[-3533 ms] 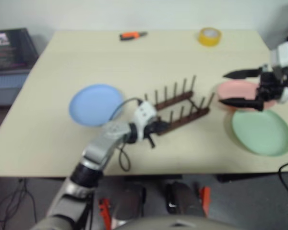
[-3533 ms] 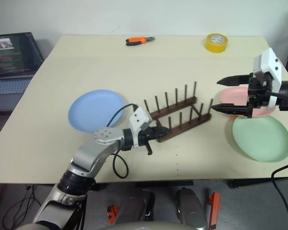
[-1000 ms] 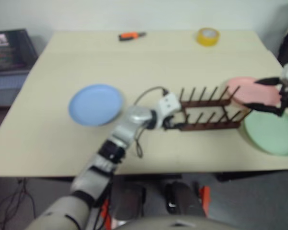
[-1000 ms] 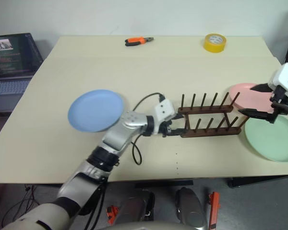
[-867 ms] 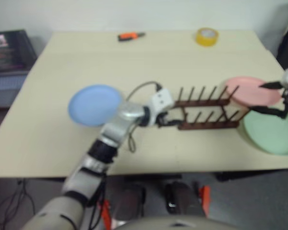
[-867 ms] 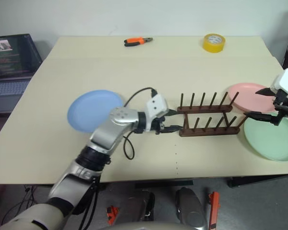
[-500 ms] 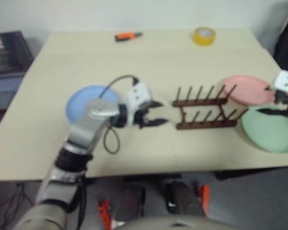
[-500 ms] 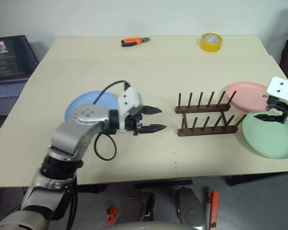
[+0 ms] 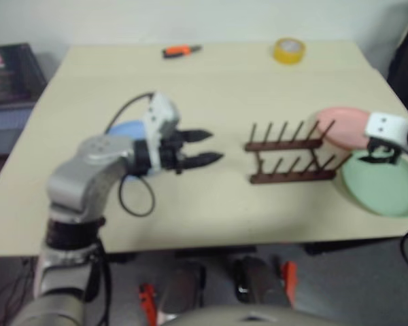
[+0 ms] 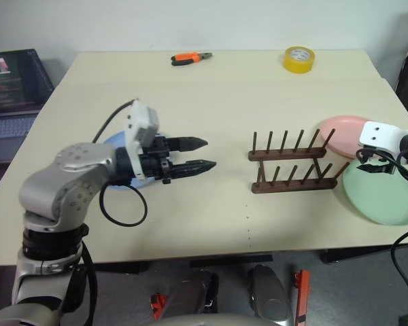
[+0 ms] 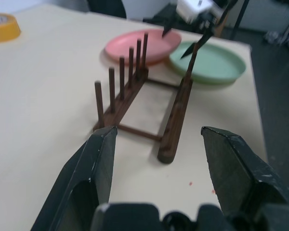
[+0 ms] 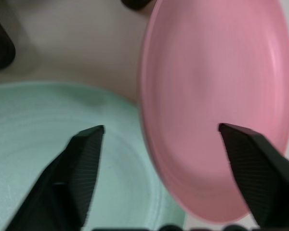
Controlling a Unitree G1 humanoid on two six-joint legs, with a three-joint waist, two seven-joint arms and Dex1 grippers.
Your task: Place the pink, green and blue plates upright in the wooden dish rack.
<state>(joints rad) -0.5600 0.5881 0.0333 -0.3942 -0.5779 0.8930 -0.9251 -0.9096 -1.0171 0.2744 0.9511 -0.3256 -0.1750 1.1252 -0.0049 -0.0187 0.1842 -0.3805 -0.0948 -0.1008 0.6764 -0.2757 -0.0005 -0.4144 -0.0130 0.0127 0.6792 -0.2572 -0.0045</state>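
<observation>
Left gripper (image 10: 200, 153) now back from rack (image 10: 296, 163), fingers (image 11: 94, 166) apart.

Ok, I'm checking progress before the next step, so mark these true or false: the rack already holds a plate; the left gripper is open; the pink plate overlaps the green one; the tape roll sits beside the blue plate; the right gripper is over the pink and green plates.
1. The wooden dish rack already holds a plate: false, its pegs are bare.
2. The left gripper is open: true.
3. The pink plate overlaps the green plate: true.
4. The yellow tape roll sits beside the blue plate: false, it lies at the table's far edge.
5. The right gripper is over the pink and green plates: true.
</observation>
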